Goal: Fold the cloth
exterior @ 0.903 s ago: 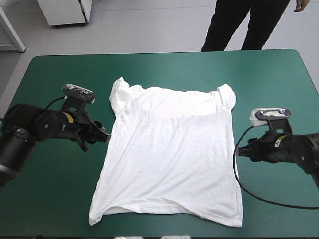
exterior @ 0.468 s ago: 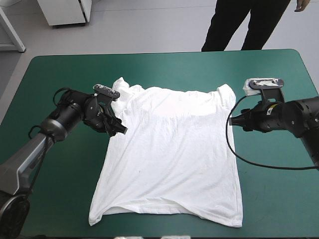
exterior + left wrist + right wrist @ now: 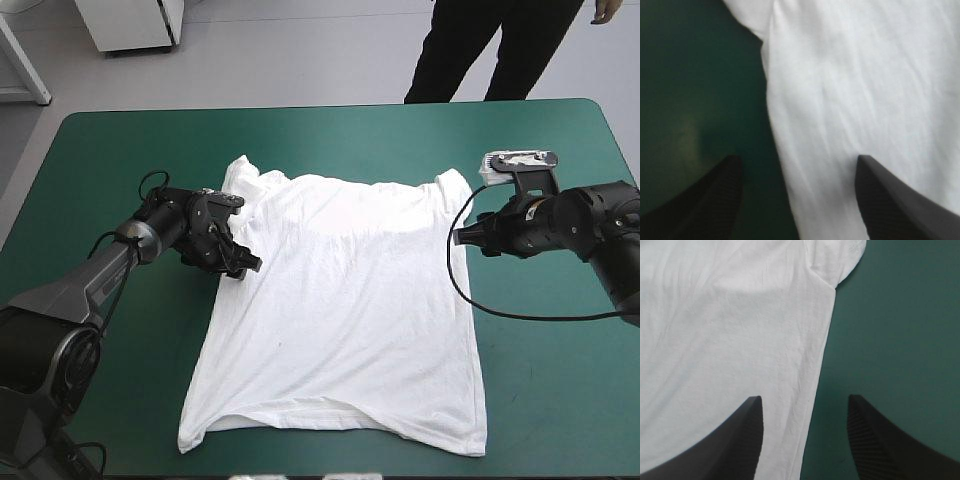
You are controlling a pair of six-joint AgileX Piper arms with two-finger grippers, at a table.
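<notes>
Flat, softly wrinkled white T-shirt point(image 3: 340, 300)

T-shirt point(image 3: 340, 300) between left hand point(image 3: 247, 265), right hand point(image 3: 460, 238).

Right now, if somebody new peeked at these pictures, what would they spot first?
A big white T-shirt lies spread flat in the middle of the teal-green cover. The left end effector, open, straddles one side edge just below the sleeve. The right end effector, also open, hovers well above the opposite edge.
</notes>
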